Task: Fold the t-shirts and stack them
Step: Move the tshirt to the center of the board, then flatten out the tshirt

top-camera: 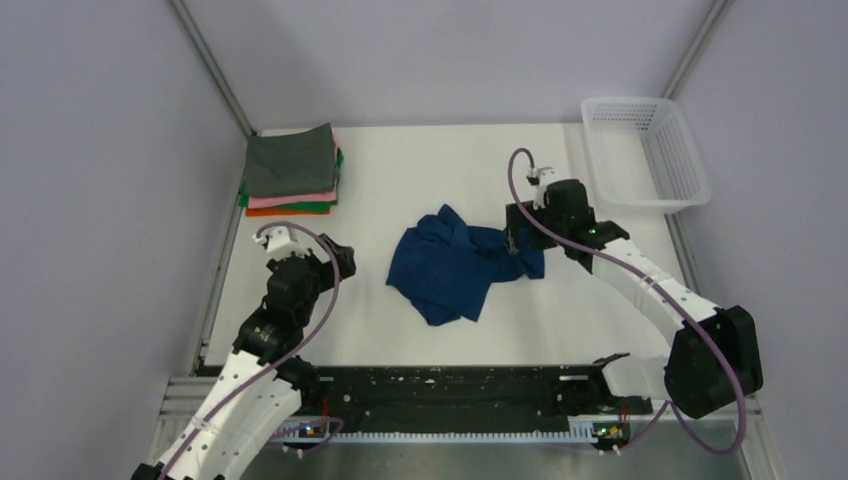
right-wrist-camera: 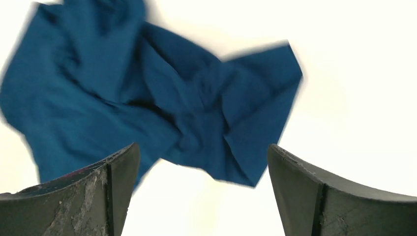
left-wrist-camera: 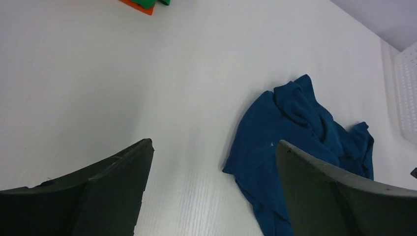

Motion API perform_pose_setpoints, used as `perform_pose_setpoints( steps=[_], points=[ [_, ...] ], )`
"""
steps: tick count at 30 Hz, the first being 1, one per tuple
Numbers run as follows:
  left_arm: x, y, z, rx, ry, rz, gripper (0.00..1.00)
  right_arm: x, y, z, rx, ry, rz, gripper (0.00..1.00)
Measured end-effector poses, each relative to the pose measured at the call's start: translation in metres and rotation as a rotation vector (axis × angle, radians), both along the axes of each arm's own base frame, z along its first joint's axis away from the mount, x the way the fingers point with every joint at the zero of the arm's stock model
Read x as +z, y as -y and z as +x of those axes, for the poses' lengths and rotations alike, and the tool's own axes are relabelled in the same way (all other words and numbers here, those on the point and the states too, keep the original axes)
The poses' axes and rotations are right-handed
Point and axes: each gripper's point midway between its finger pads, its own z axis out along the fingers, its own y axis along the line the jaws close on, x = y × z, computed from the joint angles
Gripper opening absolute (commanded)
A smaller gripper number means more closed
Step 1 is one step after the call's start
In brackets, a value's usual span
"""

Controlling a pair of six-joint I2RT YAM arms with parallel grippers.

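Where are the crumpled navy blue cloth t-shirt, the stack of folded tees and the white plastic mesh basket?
Crumpled navy blue cloth t-shirt (top-camera: 450, 265): top view, middle of the heap.
Stack of folded tees (top-camera: 290, 160): top view, grey top layer.
White plastic mesh basket (top-camera: 686, 165): top view, right wall.

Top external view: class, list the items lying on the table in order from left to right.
A stack of folded t-shirts → crumpled navy t-shirt → white mesh basket.
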Motion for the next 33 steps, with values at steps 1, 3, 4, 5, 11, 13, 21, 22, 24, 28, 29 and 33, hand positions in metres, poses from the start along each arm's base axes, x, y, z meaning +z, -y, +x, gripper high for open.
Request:
perform_pose_setpoints(
  steps=[1,3,4,5,11,13,21,22,24,28,29,33],
  points=[
    [-0.001,-0.001,0.0,0.006,-0.006,0.0,0.99,-0.014,0.01,-0.005,-0.047,-0.027,-0.028,0.99],
    [-0.005,0.0,0.002,0.008,-0.035,0.004,0.99,-0.022,0.025,-0.012,-0.134,-0.029,-0.047,0.99],
    [-0.007,0.003,0.002,-0.003,-0.053,0.004,0.99,-0.017,0.03,-0.015,-0.165,-0.011,-0.039,0.99],
    [-0.01,0.007,0.003,-0.021,-0.073,0.001,0.99,-0.012,0.034,-0.018,-0.19,0.013,-0.025,0.99],
    [-0.035,0.054,0.004,-0.214,-0.21,-0.093,0.95,0.02,0.055,-0.033,-0.343,0.16,0.092,0.99],
    [-0.047,0.066,0.004,-0.261,-0.25,-0.123,0.93,0.011,0.063,-0.038,-0.389,0.158,0.097,0.99],
    [-0.093,0.088,0.006,-0.33,-0.425,-0.157,0.79,-0.031,0.078,-0.047,-0.488,0.078,0.052,0.98],
    [-0.099,0.09,0.007,-0.332,-0.445,-0.157,0.76,-0.035,0.081,-0.045,-0.507,0.067,0.046,0.98],
    [-0.108,0.092,0.008,-0.335,-0.482,-0.155,0.72,-0.043,0.085,-0.043,-0.542,0.043,0.044,0.98],
    [-0.122,0.096,0.013,-0.337,-0.536,-0.149,0.67,-0.057,0.101,-0.034,-0.63,-0.01,0.073,0.95],
    [-0.124,0.097,0.014,-0.338,-0.547,-0.149,0.65,-0.06,0.103,-0.032,-0.641,-0.02,0.077,0.94],
    [-0.134,0.102,0.017,-0.348,-0.58,-0.153,0.57,-0.084,0.103,-0.027,-0.652,-0.099,0.064,0.91]
  ],
)
